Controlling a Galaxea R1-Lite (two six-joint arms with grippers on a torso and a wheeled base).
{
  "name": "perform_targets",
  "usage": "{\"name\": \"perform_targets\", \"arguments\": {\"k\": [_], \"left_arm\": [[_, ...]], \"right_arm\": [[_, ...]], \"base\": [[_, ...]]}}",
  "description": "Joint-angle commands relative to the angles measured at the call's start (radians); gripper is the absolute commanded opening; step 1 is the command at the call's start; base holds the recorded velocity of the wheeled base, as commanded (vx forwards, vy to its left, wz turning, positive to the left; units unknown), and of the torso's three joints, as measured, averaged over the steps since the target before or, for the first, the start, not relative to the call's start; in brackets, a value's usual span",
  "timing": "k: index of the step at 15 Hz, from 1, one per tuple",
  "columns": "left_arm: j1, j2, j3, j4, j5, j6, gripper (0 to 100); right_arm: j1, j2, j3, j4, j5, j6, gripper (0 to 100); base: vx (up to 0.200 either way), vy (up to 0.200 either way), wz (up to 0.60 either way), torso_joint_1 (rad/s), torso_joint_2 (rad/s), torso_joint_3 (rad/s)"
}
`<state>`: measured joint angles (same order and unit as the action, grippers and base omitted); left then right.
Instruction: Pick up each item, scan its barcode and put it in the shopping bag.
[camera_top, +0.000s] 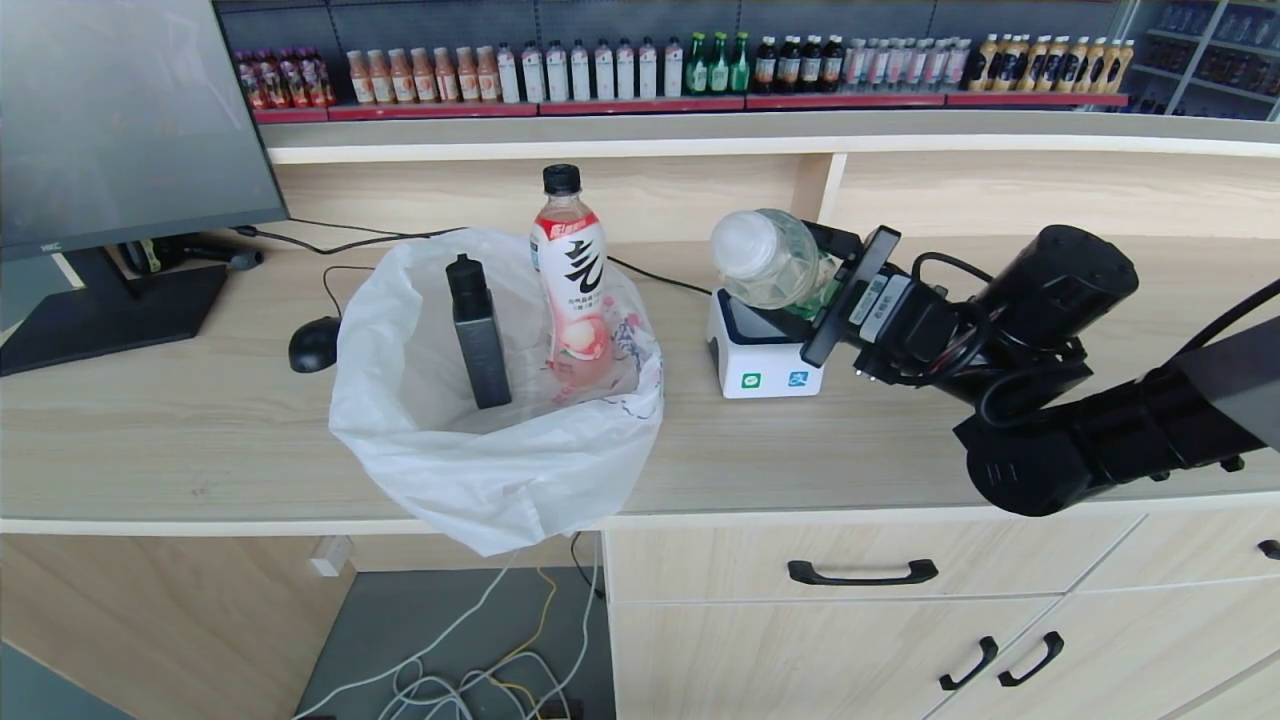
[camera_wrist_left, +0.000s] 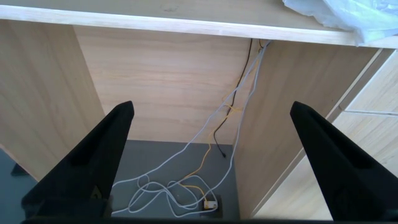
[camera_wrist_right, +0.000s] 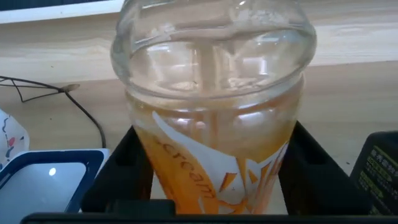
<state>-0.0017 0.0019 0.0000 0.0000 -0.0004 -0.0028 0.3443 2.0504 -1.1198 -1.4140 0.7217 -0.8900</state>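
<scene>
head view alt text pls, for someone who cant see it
The right gripper holds a clear bottle tilted over a white scanner on a wooden counter. Left of it, a white bag holds a pink bottle and a dark bottle.

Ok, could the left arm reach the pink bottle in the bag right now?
Probably not directly: the left tool sits open in front of the counter, facing the space under it, not the pink bottle.

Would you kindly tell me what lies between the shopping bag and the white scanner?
In the head view, a narrow strip of bare counter separates the shopping bag from the scanner; a thin black cable crosses it farther back.
</scene>
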Motion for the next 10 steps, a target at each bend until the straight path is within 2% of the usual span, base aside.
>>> {"name": "perform_targets", "arguments": {"k": [1, 4, 10], "left_arm": [[0.0, 0.0, 0.0, 0.0, 0.0, 0.0, 100], [0.0, 0.0, 0.0, 0.0, 0.0, 0.0, 100], [-0.001, 0.0, 0.0, 0.0, -0.001, 0.006, 100]], "right_arm": [[0.002, -0.004, 0.0, 0.0, -0.001, 0.0, 0], [0.001, -0.041, 0.003, 0.024, -0.005, 0.005, 0], [0.013, -0.19, 0.014, 0.172, -0.03, 0.016, 0]], "base": [[0.0, 0.0, 0.0, 0.0, 0.0, 0.0], [0.0, 0.0, 0.0, 0.0, 0.0, 0.0], [0.0, 0.0, 0.0, 0.0, 0.0, 0.0]]}}
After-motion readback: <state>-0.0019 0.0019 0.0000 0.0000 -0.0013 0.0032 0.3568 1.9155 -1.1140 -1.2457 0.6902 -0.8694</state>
